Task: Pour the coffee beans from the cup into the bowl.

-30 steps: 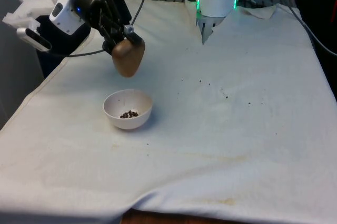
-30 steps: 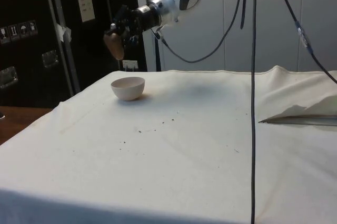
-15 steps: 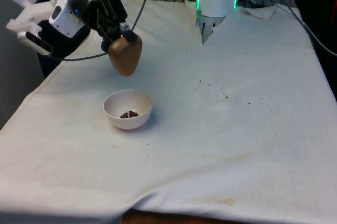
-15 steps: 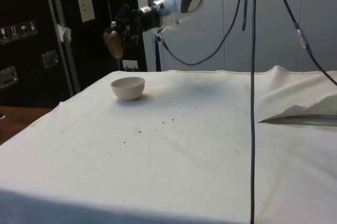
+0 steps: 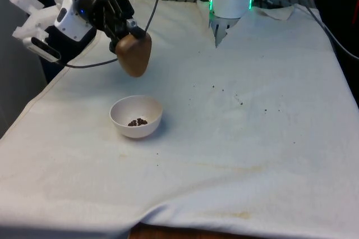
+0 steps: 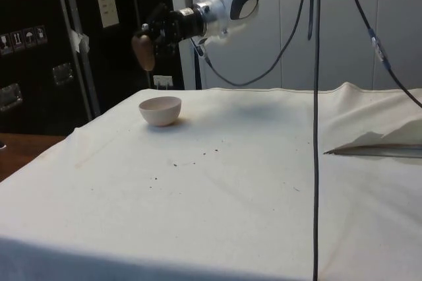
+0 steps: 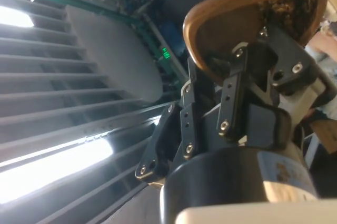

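So the small brown wooden cup (image 5: 133, 55) is hanging in the air in the upper left of the front view, above and a bit behind the round white ceramic bowl (image 5: 136, 116). The black two-finger gripper (image 5: 128, 32) is pinching the cup's rim, one finger inside and one outside. A little pile of dark coffee beans (image 5: 137, 122) is already sitting in the bowl, so the pour looks only partly done to me. In the wrist view the cup (image 7: 247, 19) seems to be holding some dark bits inside, so maybe not fully emptied. A few dark specks (image 5: 238, 101) are lying on the white cloth (image 5: 263, 155), right of centre.
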`<state>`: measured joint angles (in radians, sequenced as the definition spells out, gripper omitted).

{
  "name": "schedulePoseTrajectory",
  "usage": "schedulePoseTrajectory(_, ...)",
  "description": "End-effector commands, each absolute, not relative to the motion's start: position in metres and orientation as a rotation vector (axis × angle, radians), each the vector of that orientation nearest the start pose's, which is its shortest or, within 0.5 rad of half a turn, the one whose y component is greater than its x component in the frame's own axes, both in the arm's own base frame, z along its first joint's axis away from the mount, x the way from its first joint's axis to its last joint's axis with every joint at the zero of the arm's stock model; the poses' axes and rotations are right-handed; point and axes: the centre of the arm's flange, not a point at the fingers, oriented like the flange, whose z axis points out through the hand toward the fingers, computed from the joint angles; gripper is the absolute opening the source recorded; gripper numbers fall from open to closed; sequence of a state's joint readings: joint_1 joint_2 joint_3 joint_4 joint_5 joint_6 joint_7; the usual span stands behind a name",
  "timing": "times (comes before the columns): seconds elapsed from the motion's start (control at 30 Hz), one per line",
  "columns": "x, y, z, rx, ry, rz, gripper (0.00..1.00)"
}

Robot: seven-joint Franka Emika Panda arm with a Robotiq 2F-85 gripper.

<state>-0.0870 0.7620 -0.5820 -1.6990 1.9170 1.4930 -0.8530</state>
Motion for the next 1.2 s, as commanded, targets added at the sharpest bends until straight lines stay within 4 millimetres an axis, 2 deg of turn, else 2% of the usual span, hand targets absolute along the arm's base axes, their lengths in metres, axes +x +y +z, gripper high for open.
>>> schedulePoseTrajectory(0.0,0.617,-0.273,0.244,-1.603,0.518,-0.634,0.03)
schedulePoseTrajectory(1.17,0.604,-0.269,0.226,-1.353,0.524,-0.680,0.03)
